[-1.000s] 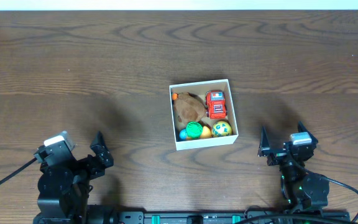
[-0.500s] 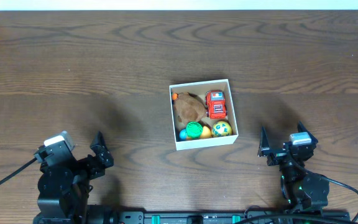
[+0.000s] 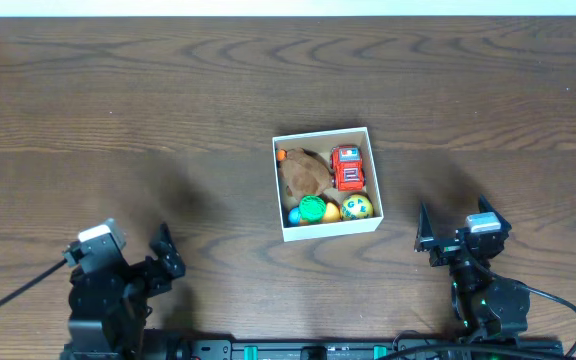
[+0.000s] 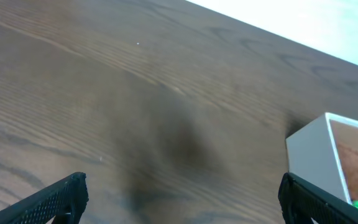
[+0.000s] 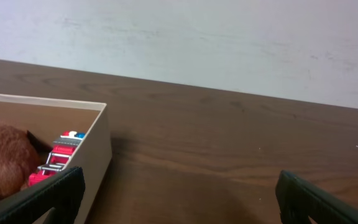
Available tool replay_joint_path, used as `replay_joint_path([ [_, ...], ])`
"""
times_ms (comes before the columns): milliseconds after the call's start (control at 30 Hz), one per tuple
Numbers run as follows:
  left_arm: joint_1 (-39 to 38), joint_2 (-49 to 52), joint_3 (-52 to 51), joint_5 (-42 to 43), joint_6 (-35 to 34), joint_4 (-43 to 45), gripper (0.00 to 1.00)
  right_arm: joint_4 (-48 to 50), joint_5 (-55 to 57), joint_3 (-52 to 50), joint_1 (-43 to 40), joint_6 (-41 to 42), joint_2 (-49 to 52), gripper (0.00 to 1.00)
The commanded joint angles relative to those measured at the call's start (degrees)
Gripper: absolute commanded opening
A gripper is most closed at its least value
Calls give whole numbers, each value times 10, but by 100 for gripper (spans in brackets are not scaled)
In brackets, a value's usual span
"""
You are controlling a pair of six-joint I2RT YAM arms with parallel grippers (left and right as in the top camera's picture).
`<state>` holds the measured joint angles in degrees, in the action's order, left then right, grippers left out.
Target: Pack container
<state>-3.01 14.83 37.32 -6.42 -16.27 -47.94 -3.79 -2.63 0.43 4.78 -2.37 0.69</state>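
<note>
The container (image 3: 326, 233), a small white square cardboard box with a tan inside, sits at the table's middle. It holds a brown plush toy (image 3: 302, 172), a red toy truck (image 3: 347, 167), a green ball (image 3: 312, 208), a yellow ball (image 3: 357, 207), and small blue and orange pieces. Its corner shows in the left wrist view (image 4: 312, 155) and its wall in the right wrist view (image 5: 98, 155). My left gripper (image 3: 133, 252) is open and empty at the front left. My right gripper (image 3: 451, 228) is open and empty at the front right.
The dark wooden table (image 3: 168, 100) reaches a white back edge (image 3: 288, 8). Both arm bases sit at the front edge.
My left gripper has drawn back slightly toward the front edge. The right arm and the box have not moved.
</note>
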Motion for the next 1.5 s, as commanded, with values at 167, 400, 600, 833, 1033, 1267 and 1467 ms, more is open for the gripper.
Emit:
replay_joint_path([
  [167, 2, -133, -175, 48, 97, 124, 98, -2, -4, -1, -7, -9, -4, 99],
  [400, 2, -147, -289, 91, 168, 347, 98, -2, -4, -1, -7, -9, -4, 99],
  [600, 2, -147, -362, 118, 214, 468, 98, -2, -4, -1, -7, -9, -4, 99],
  [833, 2, -147, -371, 118, 224, 444, 98, -2, -4, -1, -7, -9, -4, 99],
  [1033, 2, -147, -371, 118, 214, 444, 98, -2, -4, -1, -7, -9, -4, 99],
  [1267, 2, -145, -371, 118, 214, 444, 98, -2, -4, -1, -7, -9, -4, 99],
  [1467, 2, -145, -371, 118, 214, 444, 98, -2, -4, -1, -7, -9, -4, 99],
])
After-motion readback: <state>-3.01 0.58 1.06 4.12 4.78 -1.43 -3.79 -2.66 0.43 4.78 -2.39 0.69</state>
